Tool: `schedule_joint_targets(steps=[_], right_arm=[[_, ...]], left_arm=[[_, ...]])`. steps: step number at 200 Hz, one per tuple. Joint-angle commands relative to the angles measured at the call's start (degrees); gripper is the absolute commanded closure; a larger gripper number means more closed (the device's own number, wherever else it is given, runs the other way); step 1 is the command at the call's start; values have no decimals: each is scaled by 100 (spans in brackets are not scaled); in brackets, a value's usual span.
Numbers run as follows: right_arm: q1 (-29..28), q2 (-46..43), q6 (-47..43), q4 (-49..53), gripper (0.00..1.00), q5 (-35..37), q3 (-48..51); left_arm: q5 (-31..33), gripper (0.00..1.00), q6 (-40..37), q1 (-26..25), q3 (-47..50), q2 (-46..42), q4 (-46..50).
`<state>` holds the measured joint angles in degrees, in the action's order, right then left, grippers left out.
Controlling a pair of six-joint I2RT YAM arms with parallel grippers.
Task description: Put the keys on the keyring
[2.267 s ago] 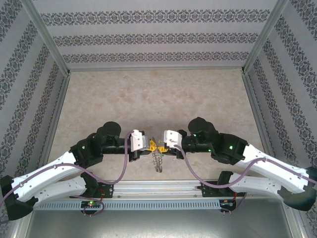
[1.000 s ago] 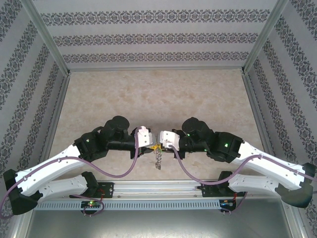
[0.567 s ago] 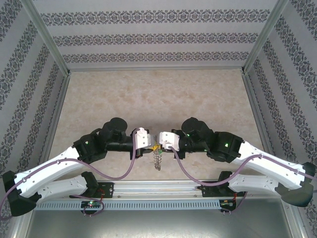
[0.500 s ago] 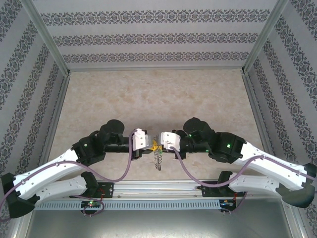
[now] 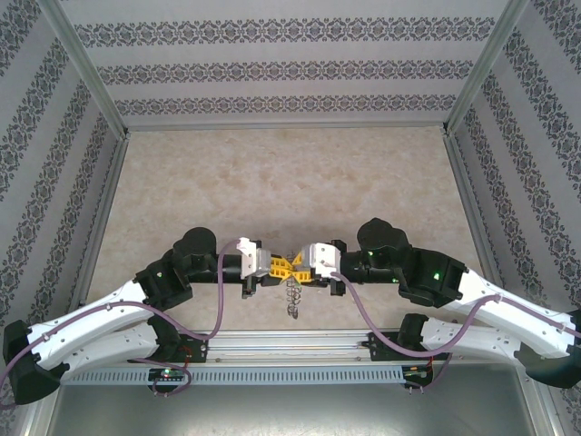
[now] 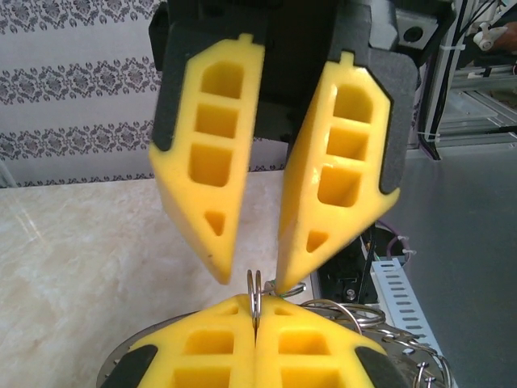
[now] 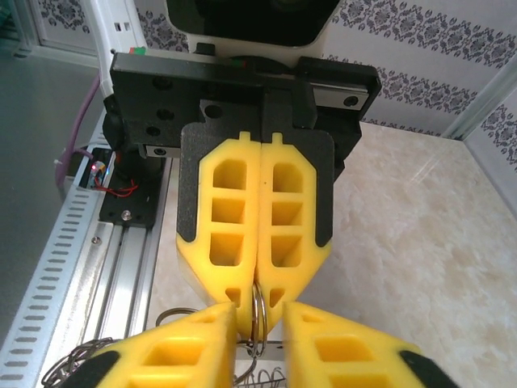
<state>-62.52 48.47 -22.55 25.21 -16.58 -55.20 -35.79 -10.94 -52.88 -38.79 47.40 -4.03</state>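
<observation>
My left gripper (image 5: 283,267) and right gripper (image 5: 298,266) meet tip to tip above the table's near edge. The keyring (image 6: 255,293) stands edge-on as a thin double wire, and the left gripper (image 6: 255,319) is shut on it. In the right wrist view the keyring (image 7: 258,311) sticks out of the left fingers (image 7: 230,242) into the gap of my right gripper (image 7: 260,323), which is open, its pads on either side of the wire and apart from it. A wiry coil (image 5: 290,296) of metal dangles below. The keys cannot be told apart in that bunch.
More loose rings (image 6: 347,311) and chain bits (image 6: 420,360) hang to the right under the left fingers. The aluminium rail (image 5: 290,345) with the arm bases runs just below the grippers. The beige tabletop (image 5: 290,182) stretches behind, walled by patterned panels.
The right gripper's jaws have stayed part open around the ring. Both wrists drew slightly apart and toward the rail; the left gripper stayed shut on the ring.
</observation>
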Motion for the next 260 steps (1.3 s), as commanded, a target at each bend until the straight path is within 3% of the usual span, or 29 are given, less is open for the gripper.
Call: schedule_joint_targets(steps=[1,44,88,110,135,146,199,260], right_arm=[[-56,-117,88,-77,75,-17,136],[-52,-67,100,-7,76,98,159],[-56,32,41,48,100,272,111],[-58,50,-10,197,100,473,42],[-62,49,-83,325,100,609,-14],[-53,56,-126,358,100,630,-43],[-57,216,-236,458,100,569,-168],[-58,294,-202,423,100,441,-245]], left_arm=[[-190,100,136,-55,-15,-78,-599],[-218,100,130,-55,-31,-59,-565],[-172,100,34,-55,-114,-54,-365],[141,99,-116,-55,-275,18,123],[588,76,-410,-75,-658,218,1107],[817,72,-494,-98,-790,252,1449],[1292,73,-902,-229,-1246,472,2406],[1349,76,-1155,-289,-1375,762,2597]])
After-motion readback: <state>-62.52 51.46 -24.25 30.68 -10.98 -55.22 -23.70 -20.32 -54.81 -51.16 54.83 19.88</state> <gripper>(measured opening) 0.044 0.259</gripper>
